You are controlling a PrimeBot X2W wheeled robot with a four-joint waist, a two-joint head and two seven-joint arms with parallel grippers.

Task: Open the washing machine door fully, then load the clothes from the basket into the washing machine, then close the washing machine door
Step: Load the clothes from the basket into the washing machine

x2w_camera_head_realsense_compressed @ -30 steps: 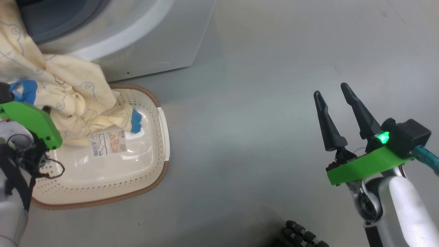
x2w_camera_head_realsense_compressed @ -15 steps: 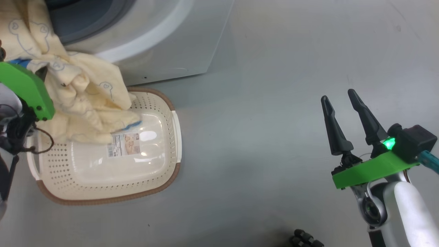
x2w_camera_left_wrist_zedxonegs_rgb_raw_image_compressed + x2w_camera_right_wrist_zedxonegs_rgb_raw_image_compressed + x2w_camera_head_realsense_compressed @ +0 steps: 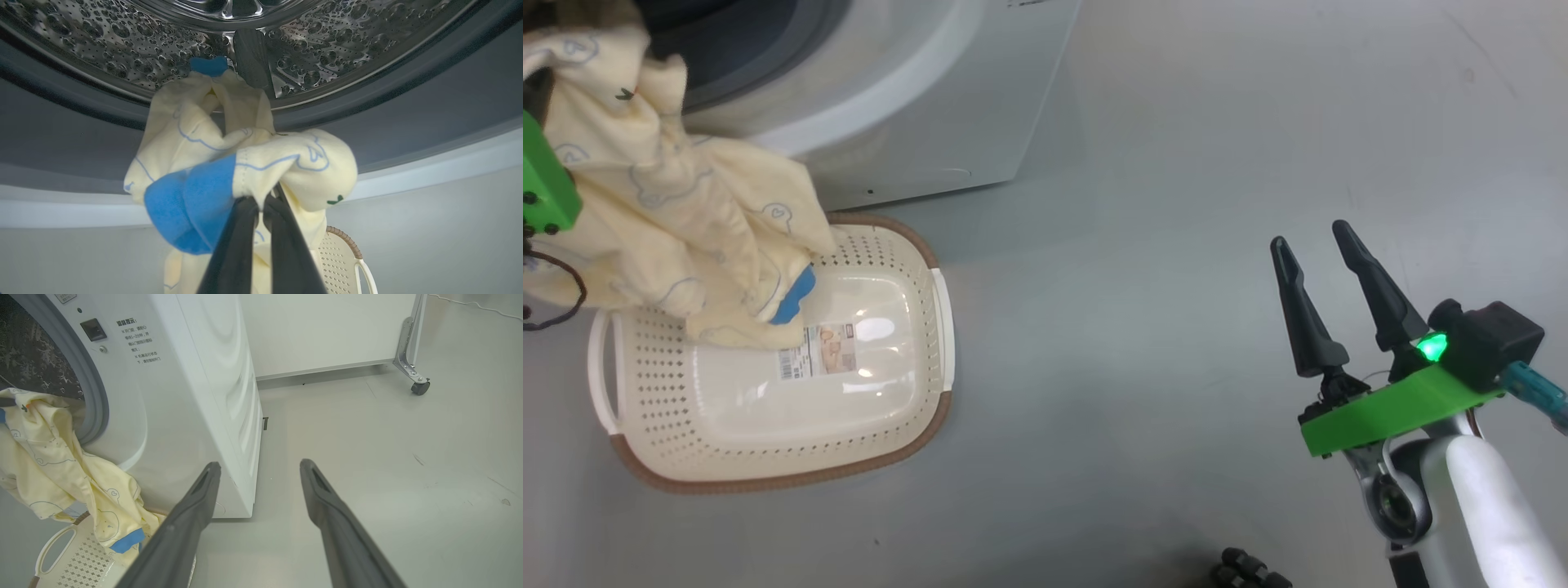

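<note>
The left jaws are pinched shut on the clothes (image 3: 282,163), which bunch around their tips and hang below them. Just beyond opens the washing machine (image 3: 327,49) drum; beneath, the basket (image 3: 341,253). The right jaws stand wide apart, empty, the machine's corner ahead to their left.

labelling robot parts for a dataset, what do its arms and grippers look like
The right gripper and left gripper each have two long, tapered dark fingers. Each is mounted on a bright green bracket. Behind the right one sit a black box with a green light, a teal cable and a glossy white forearm.
</note>
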